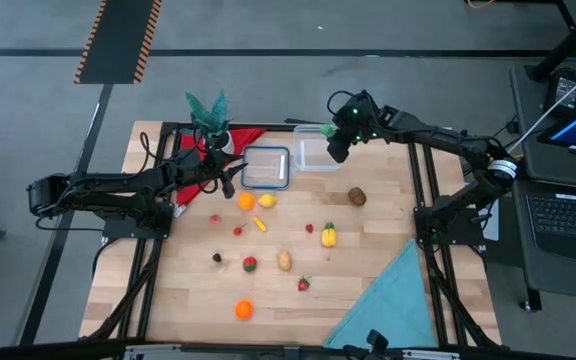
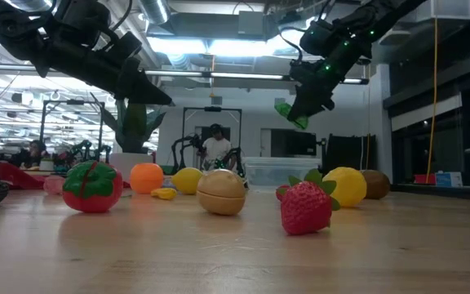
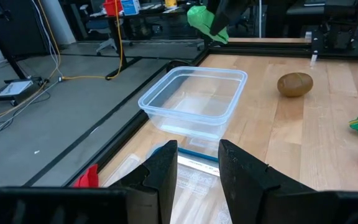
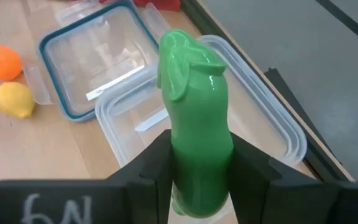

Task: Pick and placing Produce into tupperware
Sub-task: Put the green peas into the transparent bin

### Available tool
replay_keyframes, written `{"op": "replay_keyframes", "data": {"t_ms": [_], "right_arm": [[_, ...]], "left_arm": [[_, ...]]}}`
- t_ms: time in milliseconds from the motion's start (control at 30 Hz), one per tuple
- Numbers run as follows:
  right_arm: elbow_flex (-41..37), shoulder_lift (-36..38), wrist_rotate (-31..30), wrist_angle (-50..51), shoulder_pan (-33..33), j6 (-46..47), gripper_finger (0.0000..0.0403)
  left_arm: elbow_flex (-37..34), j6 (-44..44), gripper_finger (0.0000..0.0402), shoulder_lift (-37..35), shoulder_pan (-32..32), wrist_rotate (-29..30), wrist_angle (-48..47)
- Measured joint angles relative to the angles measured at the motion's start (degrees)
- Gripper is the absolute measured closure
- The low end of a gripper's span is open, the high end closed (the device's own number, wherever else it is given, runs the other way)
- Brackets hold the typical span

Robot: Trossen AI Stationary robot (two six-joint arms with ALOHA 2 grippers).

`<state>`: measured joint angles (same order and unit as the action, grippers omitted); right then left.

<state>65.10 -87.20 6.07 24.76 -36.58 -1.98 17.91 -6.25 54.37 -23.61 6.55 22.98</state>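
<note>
A: Wooden surface (image 1: pixel 368 240), toy produce scattered mid-board. Tupperware (image 1: pixel 316 150)?
B: Far edge, beside blue-rimmed lid (image 1: pixel 266 167).
A: Right pincer (image 4: pixel 199 163)?
B: Above the tub, clenched on green vegetable (image 4: pixel 194 118).
A: Left pincer (image 3: pixel 197 165)?
B: Over the lid, fingers parted, grasping nothing.

A flat clear square lid with a blue rim (image 1: pixel 266 167) lay near a green potted plant (image 1: pixel 209 110); a teal cloth (image 1: pixel 393 300) covered one table corner.
</note>
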Motion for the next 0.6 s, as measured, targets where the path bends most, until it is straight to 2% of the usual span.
{"op": "replay_keyframes", "data": {"t_ms": [333,600], "right_arm": [[0.1,-7.1,0.0,-2.6,0.0,-0.6,0.0283],[7.6,-15.5,-0.2,1.2,0.0,-2.7,0.0283]], "left_arm": [[0.0,0.0,0.0292,0.0,0.0,0.0,0.0],[0.0,0.0,0.0292,0.0,0.0,0.0,-0.1]]}}
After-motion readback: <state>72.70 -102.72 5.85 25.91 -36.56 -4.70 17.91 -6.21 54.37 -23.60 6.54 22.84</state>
